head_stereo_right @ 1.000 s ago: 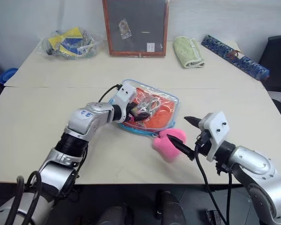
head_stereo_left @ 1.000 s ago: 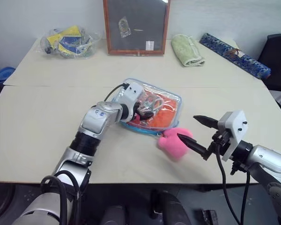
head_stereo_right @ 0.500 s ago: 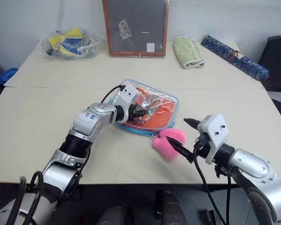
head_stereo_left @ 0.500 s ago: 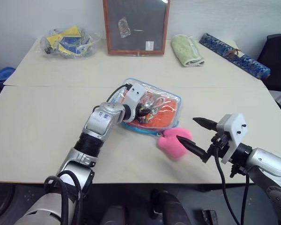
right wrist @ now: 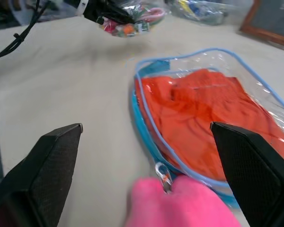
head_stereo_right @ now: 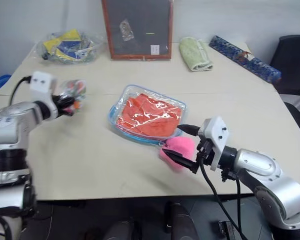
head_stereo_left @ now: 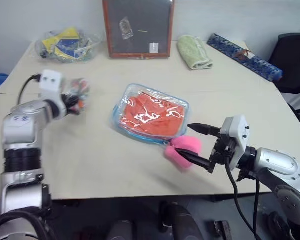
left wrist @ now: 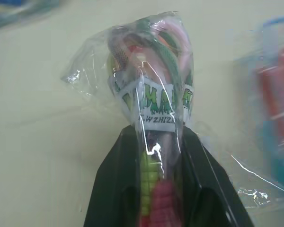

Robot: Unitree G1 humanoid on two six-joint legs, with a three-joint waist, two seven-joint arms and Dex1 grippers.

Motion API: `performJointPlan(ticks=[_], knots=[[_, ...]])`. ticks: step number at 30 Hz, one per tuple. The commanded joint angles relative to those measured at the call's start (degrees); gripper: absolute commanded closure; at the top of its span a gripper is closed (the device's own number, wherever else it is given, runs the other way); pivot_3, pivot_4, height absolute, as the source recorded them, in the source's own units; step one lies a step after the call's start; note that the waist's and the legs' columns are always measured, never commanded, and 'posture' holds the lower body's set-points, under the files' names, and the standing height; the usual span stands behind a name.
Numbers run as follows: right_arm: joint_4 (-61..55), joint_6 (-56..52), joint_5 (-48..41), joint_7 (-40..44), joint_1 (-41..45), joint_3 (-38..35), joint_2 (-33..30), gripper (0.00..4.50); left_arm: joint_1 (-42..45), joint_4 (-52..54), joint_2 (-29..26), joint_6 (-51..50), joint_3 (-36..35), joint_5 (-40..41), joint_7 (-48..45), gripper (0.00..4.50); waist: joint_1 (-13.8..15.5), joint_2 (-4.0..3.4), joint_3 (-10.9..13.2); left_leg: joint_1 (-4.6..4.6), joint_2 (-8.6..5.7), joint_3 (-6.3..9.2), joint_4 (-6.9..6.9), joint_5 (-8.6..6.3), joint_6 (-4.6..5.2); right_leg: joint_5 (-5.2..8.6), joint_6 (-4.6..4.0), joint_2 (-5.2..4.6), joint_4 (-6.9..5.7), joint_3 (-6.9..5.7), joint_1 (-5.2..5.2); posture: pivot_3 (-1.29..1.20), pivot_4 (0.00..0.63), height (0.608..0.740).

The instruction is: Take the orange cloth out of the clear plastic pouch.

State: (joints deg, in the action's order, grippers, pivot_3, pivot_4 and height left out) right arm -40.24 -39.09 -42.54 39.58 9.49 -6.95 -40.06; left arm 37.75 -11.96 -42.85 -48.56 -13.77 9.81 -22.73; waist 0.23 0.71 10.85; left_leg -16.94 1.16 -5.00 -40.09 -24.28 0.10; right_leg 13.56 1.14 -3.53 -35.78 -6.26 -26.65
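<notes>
The orange cloth [head_stereo_left: 151,114] lies inside the clear pouch [head_stereo_left: 121,121] at the middle of the table [head_stereo_left: 90,160], the pink ball [head_stereo_left: 182,150] at its near corner. The left gripper [head_stereo_left: 76,98], toward the table's left edge, pinches a small packet of colourful bits [left wrist: 151,85]. The right gripper [head_stereo_left: 192,145] stands wide around the ball.

Mid-table [head_stereo_right: 105,165], the clear plastic pouch [head_stereo_right: 146,114] lies flat with the orange cloth [head_stereo_right: 149,114] inside. The left claw [head_stereo_right: 72,102] grips a small clear packet [head_stereo_right: 74,92] near the table's left edge.
</notes>
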Motion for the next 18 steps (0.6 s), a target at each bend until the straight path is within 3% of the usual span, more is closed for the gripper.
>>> performJointPlan(ticks=[1, 2, 3, 13, 14, 18], knots=[[-0.39, 0.72, -2.31, 3.65, 1.13, 0.53, -1.06, 0.00, -6.35, -4.51, -4.91, 6.25, -5.71, -1.01, -1.04, 3.80, 0.29, 0.01, -0.01, -0.04, -0.01, 0.03, -0.01, -0.02, 0.04, -0.01, 0.02, -0.02, 0.05, -0.02, 0.00, 0.00, 0.150, 0.740], [-0.05, 0.84, -2.26, 4.22, 1.45, 0.75, -1.18, 0.00, -7.57, -5.56, -5.58, 7.24, -6.67, -0.97, -0.71, 3.80, 0.53, 0.04, 0.00, -0.08, -0.01, 0.06, -0.01, -0.03, 0.06, -0.02, 0.03, -0.02, 0.10, -0.05, 0.00, 0.00, 0.150, 0.740], [0.36, 0.94, -2.10, 4.71, 1.82, 1.01, -1.24, 0.00, -8.56, -6.29, -6.02, 8.12, -7.57, -0.86, -0.40, 3.29, 0.86, 0.06, 0.00, -0.14, 0.00, 0.10, -0.03, -0.05, 0.10, -0.03, 0.05, -0.03, 0.16, -0.10, 0.00, 0.00, 0.150, 0.740], [4.44, 1.88, -0.20, 8.24, 4.89, 3.39, -1.36, 0.00, -14.28, -3.42, -7.60, 9.54, -15.13, 2.46, -1.40, 0.24, 1.01, 0.29, -0.10, -0.23, -0.07, 0.33, -0.08, -0.07, 0.17, -0.05, 0.09, -0.20, 0.17, -0.34, 0.05, 0.00, 0.150, 0.740], [4.46, 1.88, -0.15, 8.48, 4.74, 3.33, -1.50, 0.00, -14.24, -2.70, -8.59, 9.79, -16.66, 4.14, -3.57, 0.03, 0.94, 0.29, -0.10, -0.23, -0.06, 0.33, -0.08, -0.07, 0.17, -0.05, 0.09, -0.19, 0.18, -0.34, 0.05, 0.00, 0.150, 0.740], [4.56, 1.85, -0.09, 8.98, 4.16, 2.82, -2.02, 0.00, -16.43, 5.55, -12.87, 10.31, -20.40, 14.17, -19.65, 0.03, 0.74, 0.34, -0.08, -0.24, -0.03, 0.33, -0.08, -0.08, 0.15, -0.05, 0.08, -0.18, 0.18, -0.36, 0.03, 0.00, 0.150, 0.740]])
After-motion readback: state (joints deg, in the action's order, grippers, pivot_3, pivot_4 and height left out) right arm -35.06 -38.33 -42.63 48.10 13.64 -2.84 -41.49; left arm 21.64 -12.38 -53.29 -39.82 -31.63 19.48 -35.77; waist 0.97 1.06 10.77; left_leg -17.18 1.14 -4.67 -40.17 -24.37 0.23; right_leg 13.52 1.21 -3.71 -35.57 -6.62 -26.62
